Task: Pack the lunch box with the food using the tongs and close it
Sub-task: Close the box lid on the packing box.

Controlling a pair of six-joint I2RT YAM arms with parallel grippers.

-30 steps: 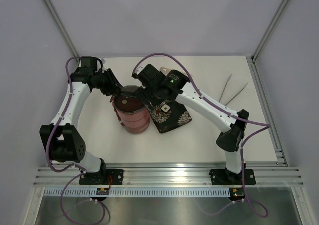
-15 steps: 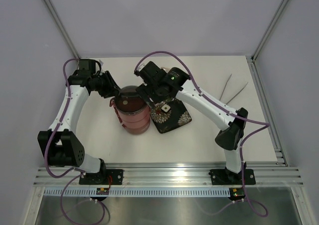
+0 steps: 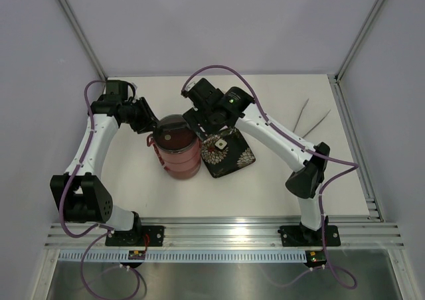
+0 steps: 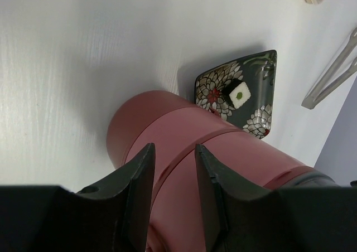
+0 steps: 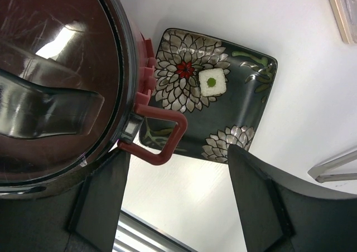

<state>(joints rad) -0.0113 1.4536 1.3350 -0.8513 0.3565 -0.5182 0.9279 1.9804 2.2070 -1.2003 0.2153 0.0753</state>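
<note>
**Fingers at both sides of the closed lunch box**

Left gripper fingers stand a narrow gap apart, close over the red side wall of the stack. I cannot tell whether they pinch anything.

Right gripper fingers are spread wide and empty. The red latch loop lies in the gap between them, untouched.

The left arm reaches up the left side, elbow bent, with its wrist turned in toward the stack. The right arm stretches from the right, across the plate, to the stack's right rim.

The lunch box stands upright on the table, bowls stacked and the handled lid on top. It is just beside the flower-patterned plate, which carries a white square.

The tongs lie well apart to the right, not held.
</note>
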